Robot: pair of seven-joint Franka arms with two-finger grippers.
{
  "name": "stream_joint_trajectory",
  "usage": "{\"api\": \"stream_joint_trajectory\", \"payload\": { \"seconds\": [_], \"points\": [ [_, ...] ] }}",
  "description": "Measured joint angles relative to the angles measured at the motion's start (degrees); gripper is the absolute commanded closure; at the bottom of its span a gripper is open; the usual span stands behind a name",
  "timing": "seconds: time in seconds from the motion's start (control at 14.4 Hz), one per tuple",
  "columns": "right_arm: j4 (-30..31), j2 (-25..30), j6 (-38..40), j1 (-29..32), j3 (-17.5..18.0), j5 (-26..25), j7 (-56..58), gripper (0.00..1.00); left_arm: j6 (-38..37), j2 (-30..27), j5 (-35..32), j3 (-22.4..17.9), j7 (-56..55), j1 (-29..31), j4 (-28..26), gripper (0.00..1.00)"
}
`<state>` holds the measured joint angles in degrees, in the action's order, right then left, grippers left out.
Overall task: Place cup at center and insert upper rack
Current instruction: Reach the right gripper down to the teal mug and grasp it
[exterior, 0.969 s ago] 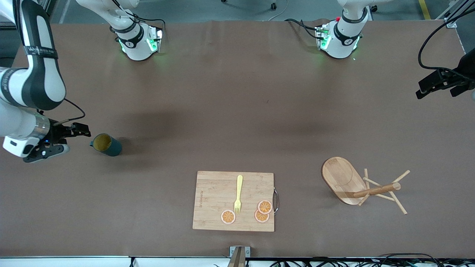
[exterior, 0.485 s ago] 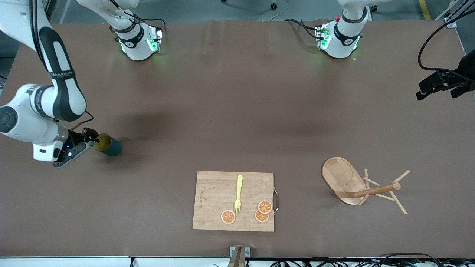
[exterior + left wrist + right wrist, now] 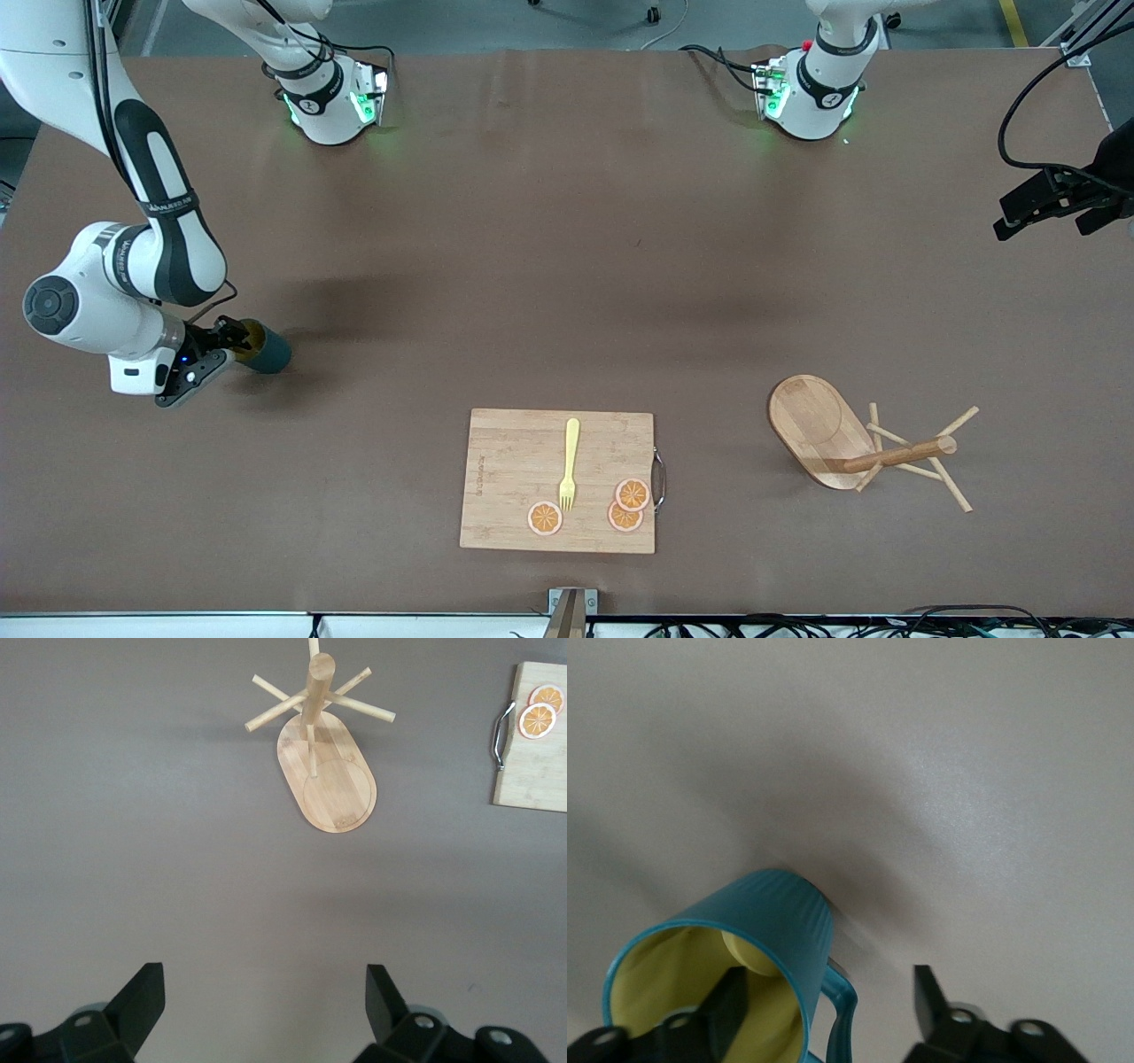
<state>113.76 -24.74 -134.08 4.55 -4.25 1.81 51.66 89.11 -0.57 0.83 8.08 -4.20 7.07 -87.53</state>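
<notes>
Straddling the cup's [image 3: 744, 939] wall, the right claw [image 3: 232, 341] has one finger [image 3: 731, 1001] inside the yellow mouth and the other outside by the small handle, with a clear gap between them; it is spread and not yet pinched on anything. The cup lies on its side on the surface [image 3: 567, 266] toward the right arm's end, mouth turned to the claw, which is likely why the claw comes down from above: a rim grip would let it lift the cup and set it upright.

The left claw [image 3: 266, 1010] hangs high with its fingers set wide and empty, waiting off the left arm's end of the surface. It looks down on the rack [image 3: 850, 439], which stands upright, its oval base flat on the surface and its pegs sticking out from the post. It sits well apart from the cup, beside the cutting board [image 3: 558, 478] with its fork [image 3: 569, 465] and orange slices [image 3: 625, 505]. The middle is where the cup probably belongs.
</notes>
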Motion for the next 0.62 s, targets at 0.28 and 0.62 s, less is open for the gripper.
{"api": "stream_joint_trajectory", "payload": {
  "seconds": [0.28, 0.62],
  "points": [
    [0.0, 0.0, 0.5, -0.1, 0.1, 0.1, 0.0, 1.00, 0.0, 0.0, 0.0, 0.0, 0.0, 0.0, 0.0, 0.00],
    [-1.3, 1.9, 7.9, -1.6, 0.3, 1.6, -5.9, 1.00, 0.0, 0.0, 0.0, 0.0, 0.0, 0.0, 0.0, 0.00]
  ]
}}
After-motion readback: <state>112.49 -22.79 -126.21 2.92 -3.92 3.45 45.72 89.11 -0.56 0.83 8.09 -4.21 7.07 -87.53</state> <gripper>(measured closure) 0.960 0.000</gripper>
